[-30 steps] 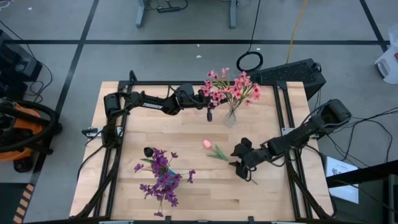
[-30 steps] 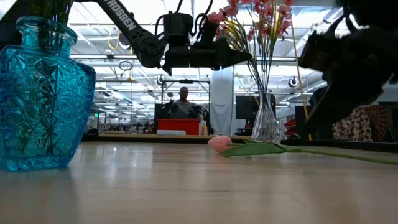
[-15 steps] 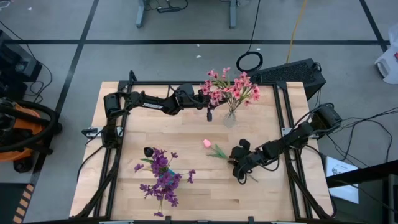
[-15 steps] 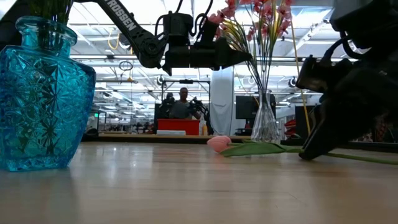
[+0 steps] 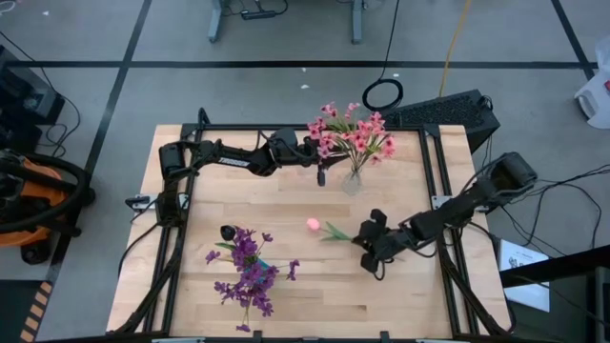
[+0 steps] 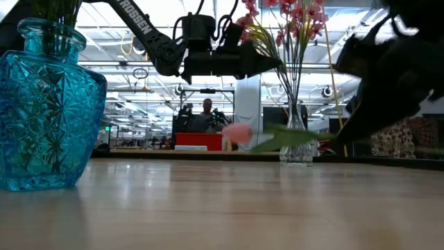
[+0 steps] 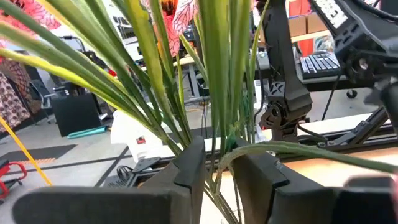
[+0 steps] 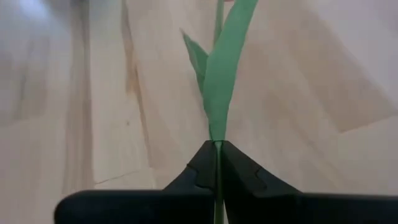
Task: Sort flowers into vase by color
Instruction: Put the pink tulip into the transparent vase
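The right pincer (image 5: 368,250) was closed tight on the thin green stem of a single pink bud (image 5: 312,225), its fingers (image 8: 205,163) pinched together with the stem running out between them in the wrist view. Taking the clear vase (image 5: 354,181) as the landmark, the bud hung over the open counter (image 5: 286,195) on the nearer side of that vase, a little toward the left arm's side. In the low view the bud (image 6: 238,132) and its leaf floated clear of the wood, so it was lifted, not lying.

The left pincer (image 5: 319,164) was just beside the clear vase, high up among the pink sprays (image 5: 351,135). Its fingers (image 7: 189,163) stood slightly apart with green stems passing between them; whether they actually gripped any stem I could not tell.

The pink sprays already stood in the clear vase. The purple sprays (image 5: 248,272) stood in the blue glass vase (image 6: 48,104), well apart from the clear vase, near the counter's front edge. No other loose flower showed on the counter. By my reading the sorting was nearly finished: the held pink bud looked like the last piece, and it had yet to be carried over and dropped stem-first into the clear vase.
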Motion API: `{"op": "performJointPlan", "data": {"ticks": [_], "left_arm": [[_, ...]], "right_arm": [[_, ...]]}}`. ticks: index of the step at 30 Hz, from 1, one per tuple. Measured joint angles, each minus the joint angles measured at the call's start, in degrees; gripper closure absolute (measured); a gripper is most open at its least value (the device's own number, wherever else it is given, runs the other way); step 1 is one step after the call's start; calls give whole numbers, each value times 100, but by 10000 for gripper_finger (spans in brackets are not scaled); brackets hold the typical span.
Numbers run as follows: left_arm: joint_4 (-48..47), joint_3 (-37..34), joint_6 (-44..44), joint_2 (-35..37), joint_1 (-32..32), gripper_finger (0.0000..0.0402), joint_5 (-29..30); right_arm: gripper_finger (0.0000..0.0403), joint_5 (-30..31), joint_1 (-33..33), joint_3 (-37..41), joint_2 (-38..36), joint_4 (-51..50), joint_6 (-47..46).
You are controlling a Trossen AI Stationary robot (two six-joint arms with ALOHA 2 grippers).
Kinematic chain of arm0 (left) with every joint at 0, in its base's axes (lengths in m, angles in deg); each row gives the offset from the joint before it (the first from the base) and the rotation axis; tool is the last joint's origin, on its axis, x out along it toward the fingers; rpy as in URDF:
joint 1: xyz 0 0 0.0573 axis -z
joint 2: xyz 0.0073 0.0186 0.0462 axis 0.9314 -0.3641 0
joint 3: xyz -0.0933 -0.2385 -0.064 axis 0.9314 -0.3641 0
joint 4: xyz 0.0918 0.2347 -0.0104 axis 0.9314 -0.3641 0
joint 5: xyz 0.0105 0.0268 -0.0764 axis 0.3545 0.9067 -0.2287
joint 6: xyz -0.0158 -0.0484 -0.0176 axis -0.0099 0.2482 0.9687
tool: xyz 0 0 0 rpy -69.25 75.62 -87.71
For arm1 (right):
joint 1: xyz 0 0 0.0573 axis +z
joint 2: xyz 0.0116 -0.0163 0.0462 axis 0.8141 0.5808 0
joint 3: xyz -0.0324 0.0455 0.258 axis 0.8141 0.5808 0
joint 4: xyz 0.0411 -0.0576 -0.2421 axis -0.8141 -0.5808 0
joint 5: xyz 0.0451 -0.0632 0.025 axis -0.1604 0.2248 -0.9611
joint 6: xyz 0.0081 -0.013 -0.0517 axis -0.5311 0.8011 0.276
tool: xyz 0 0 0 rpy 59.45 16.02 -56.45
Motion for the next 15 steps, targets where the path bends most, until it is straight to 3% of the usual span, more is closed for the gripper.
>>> {"op": "performJointPlan", "data": {"ticks": [9, 15], "left_arm": [[-522, -4, 134, 204, -83, 225, -143], [-1244, -2, 132, 496, -88, 167, -148]], "right_arm": [[401, 1742, 580, -2, -1531, -1361, -195], [402, 3274, 1010, -2, -2245, -1323, 342]]}}
